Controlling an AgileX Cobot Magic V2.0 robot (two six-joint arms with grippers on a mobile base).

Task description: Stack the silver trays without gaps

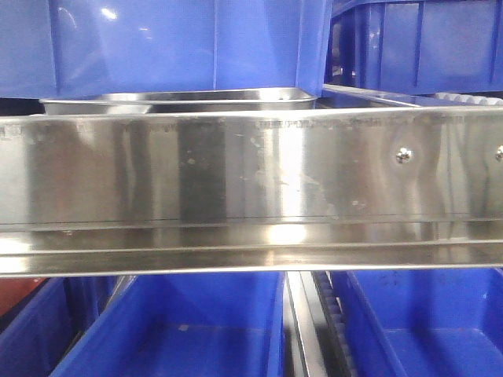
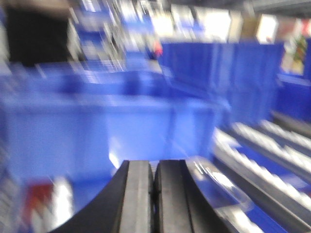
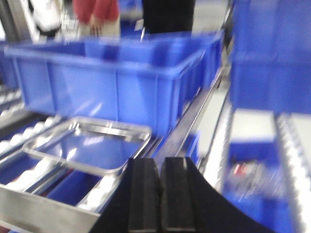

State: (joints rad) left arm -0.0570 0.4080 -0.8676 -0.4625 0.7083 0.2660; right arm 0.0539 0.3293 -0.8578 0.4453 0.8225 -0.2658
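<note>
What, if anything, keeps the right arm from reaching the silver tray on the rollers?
Likely yes, it can reach. The silver tray lies uncovered ahead-left of the right gripper, and the blue bin stands behind it. The jaws are shut and must open first.

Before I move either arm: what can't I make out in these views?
Front view: steel rail hides the silver tray below its rim; tray count unclear.
Left wrist view: motion blur; no tray identifiable beyond the shut left tool.
Right wrist view: blur; silver tray single or stacked, unclear; shut right tool covers the foreground.
</note>
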